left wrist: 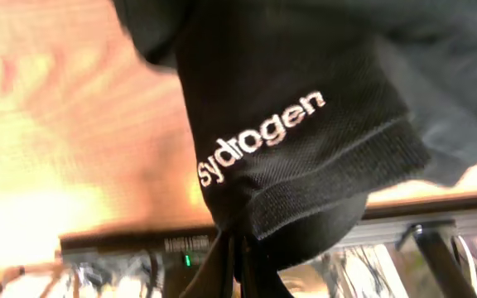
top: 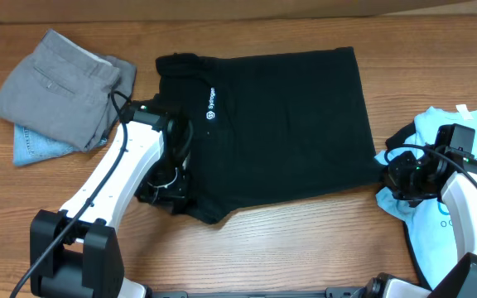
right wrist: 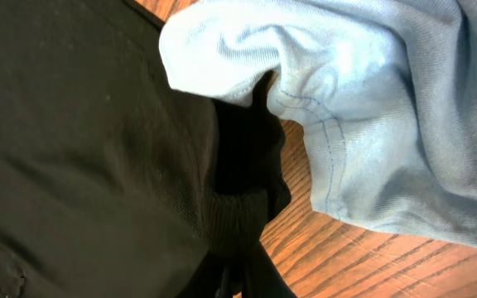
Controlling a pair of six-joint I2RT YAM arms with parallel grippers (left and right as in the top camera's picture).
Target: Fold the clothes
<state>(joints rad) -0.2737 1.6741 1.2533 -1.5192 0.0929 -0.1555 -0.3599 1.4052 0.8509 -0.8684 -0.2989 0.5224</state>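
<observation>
The black T-shirt (top: 280, 124) lies spread across the middle of the table, white logo (top: 211, 103) towards its left side. My left gripper (top: 166, 190) sits at the shirt's lower left and is shut on the sleeve (left wrist: 305, 157), whose white lettering (left wrist: 259, 136) fills the left wrist view just above the fingers (left wrist: 226, 269). At the shirt's right edge my right gripper (top: 394, 178) is shut on a bunched, ribbed fold of the black fabric (right wrist: 238, 215). Both pairs of jaws are pressed together, with cloth coming out between them.
Folded grey trousers (top: 60, 87) rest on a light blue denim piece (top: 36, 147) at the back left. A pale blue shirt (top: 462, 132) lies crumpled at the right edge, touching the black shirt beside my right gripper (right wrist: 243, 277). Bare wooden table (top: 305, 248) runs along the front.
</observation>
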